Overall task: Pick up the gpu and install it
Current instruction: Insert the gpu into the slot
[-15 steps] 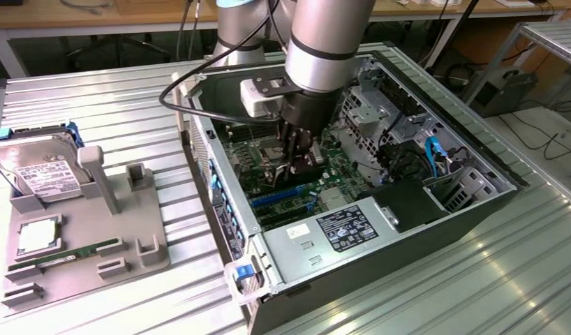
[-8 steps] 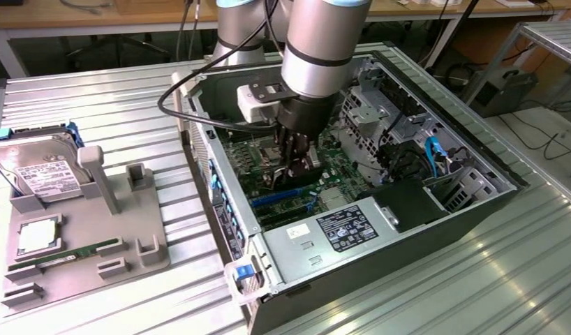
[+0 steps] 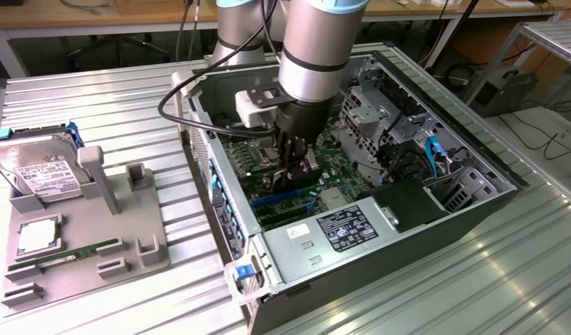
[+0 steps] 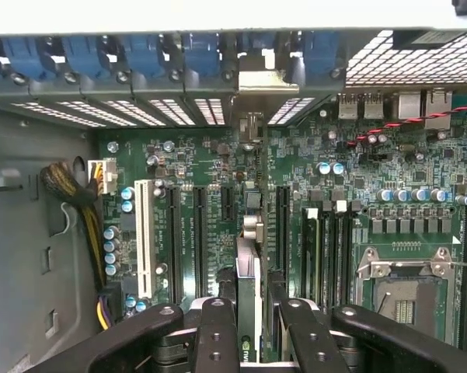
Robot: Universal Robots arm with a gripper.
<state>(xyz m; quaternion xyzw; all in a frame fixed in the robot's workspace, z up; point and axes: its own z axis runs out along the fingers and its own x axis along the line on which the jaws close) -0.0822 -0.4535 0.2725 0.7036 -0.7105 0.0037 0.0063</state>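
The tabletop [image 3: 109, 91] is made of long silver metal ribs, and an open grey metal computer case [image 3: 472, 209] lies on its side in the middle of it. Behind the tabletop there are wooden benches [image 3: 81, 17] and dark cables on the floor. Near the tabletop's edge at the exterior view's left sits a flat grey plastic holder tray [image 3: 90, 244]. A boxy silver hard drive with a white label [image 3: 39, 174] leans in the tray, and a narrow green memory stick [image 3: 67, 255] lies in a slot nearer the front. The grey robot arm [image 3: 313, 49] reaches straight down into the case, and its black end effector [image 3: 295, 167] is low over the green main board [image 3: 341, 178]. The wrist view looks down inside the case and shows the green main board [image 4: 357, 179] close up, with its long black slots, one white slot, and a silver square chip socket [image 4: 404, 284]. There the end effector [image 4: 249, 326] is closed on the gpu [image 4: 249, 287], a thin flat dark card seen from its edge. The card stands upright between the black fingers [image 4: 217, 334]. Its silver metal end bracket [image 4: 267, 81] reaches the row of back slots in the case wall. The card sits in line with a black slot on the board, though how deep it sits cannot be told.
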